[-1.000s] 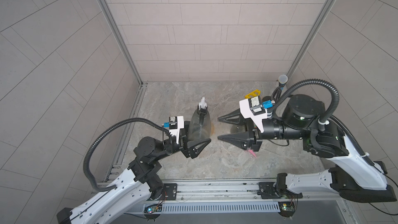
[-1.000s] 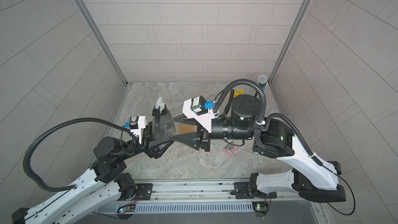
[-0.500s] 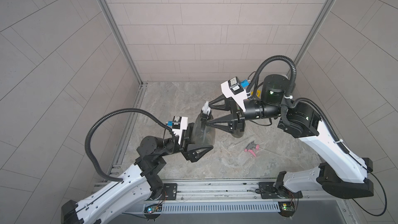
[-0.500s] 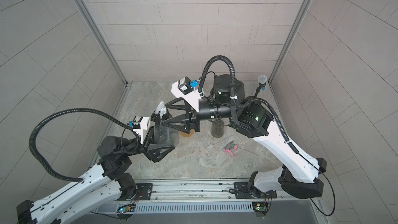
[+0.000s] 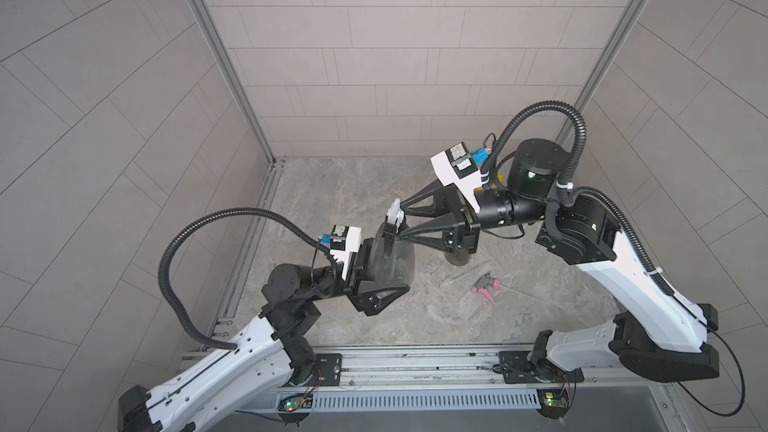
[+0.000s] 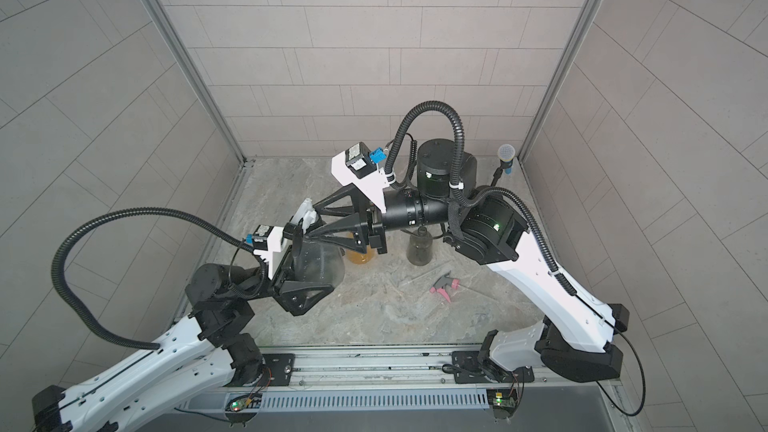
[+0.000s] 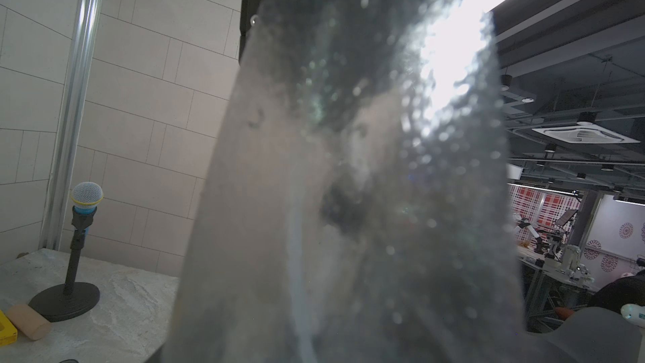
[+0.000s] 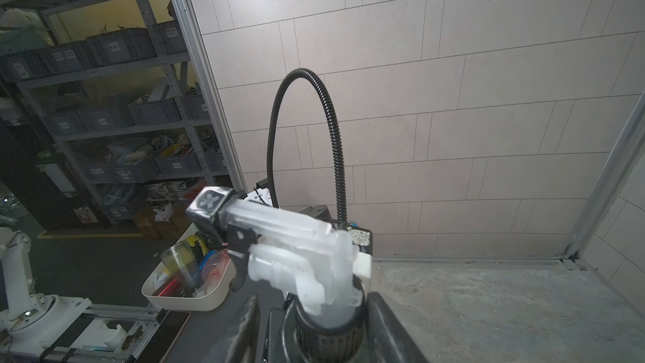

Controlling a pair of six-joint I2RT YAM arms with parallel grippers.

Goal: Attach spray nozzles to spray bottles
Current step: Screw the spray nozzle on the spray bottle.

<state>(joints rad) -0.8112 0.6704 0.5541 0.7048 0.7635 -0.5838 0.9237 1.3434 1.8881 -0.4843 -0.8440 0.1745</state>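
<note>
Two grippers meet at one grey bottle (image 6: 322,261) on the left arm's side of the table (image 5: 332,197). Our left gripper (image 5: 388,272) is clamped on the bottle's wide body, with a finger on each side. In the left wrist view the smoky plastic fills the middle of the picture, and a pale tube (image 7: 296,274) runs down inside it.

We see the white nozzle (image 5: 394,218) sitting on the bottle's neck, its black collar (image 8: 328,336) at the base. Our right gripper (image 5: 400,224) reaches in from the side, about level. Its jaws are partly apart, and a fingertip stands on either side of the collar. In the right wrist view the fingers (image 8: 387,326) flank the collar closely. They are blurred at the picture's edge, so we cannot tell whether they press on it or only stand beside it.

A second grey bottle (image 6: 419,247) stands upright on the table below the right arm's wrist, with nothing on its neck. An orange bottle (image 6: 359,257) stands near it, partly hidden behind the right gripper. The pink nozzle (image 5: 484,286) lies on its side on the table, well apart from the held bottle and nearer the right arm. A microphone (image 6: 508,155) stands in the far right corner.
</note>
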